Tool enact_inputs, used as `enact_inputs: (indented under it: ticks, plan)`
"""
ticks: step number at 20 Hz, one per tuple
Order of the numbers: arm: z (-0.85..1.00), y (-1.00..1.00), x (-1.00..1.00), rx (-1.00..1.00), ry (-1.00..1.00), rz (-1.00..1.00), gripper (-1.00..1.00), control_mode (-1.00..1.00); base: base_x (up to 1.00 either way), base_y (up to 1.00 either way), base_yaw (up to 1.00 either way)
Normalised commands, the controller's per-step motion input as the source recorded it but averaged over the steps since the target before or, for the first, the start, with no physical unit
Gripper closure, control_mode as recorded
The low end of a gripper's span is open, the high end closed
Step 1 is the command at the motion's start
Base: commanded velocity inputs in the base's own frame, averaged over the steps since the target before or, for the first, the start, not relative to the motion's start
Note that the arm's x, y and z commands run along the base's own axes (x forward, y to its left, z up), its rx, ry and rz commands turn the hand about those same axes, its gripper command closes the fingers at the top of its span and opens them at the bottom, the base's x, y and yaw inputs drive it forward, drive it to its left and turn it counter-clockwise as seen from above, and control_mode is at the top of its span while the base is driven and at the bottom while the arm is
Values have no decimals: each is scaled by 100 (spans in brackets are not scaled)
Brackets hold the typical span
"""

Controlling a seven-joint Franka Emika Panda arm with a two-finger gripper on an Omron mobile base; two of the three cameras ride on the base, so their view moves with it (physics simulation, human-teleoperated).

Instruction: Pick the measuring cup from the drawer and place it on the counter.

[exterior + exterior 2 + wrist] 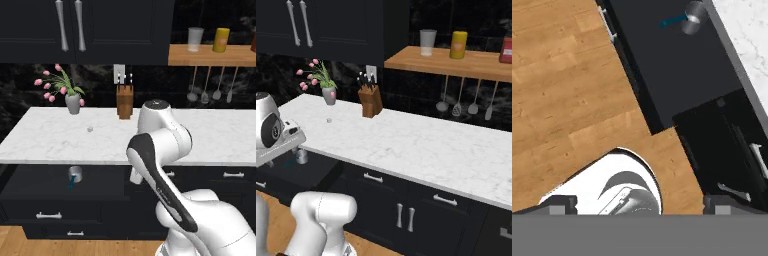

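Measuring cup (75, 173) lying in the open drawer (30, 182), below the counter (50, 140)
Its teal handle points toward the near side; the gripper's (640, 206) fingertips, spread wide apart, hang well to its right

1 measuring cup (75, 174), 1 vase (73, 103), perhaps 4 utensils (217, 94)

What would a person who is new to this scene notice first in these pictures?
Probably the open drawer under the counter, with the measuring cup lying alone in it, its teal handle pointing toward the front. On the counter's back left stands a vase of pink tulips, with a knife block to its right.
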Motion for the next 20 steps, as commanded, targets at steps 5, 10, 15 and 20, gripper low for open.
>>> enact_inputs:
  ticks: [5, 10, 15, 20]
  plan:
    - [-69, 100, 13, -8, 3, 40, -100, -100, 0, 0, 0]
    - [-49, 99, 48, -1, 1, 22, -100, -100, 0, 0, 0]
    - [-69, 72, 46, -3, 10, 3, -100, -100, 0, 0, 0]
    - [-52, 43, 44, -1, 4, 0, -100, -100, 0, 0, 0]
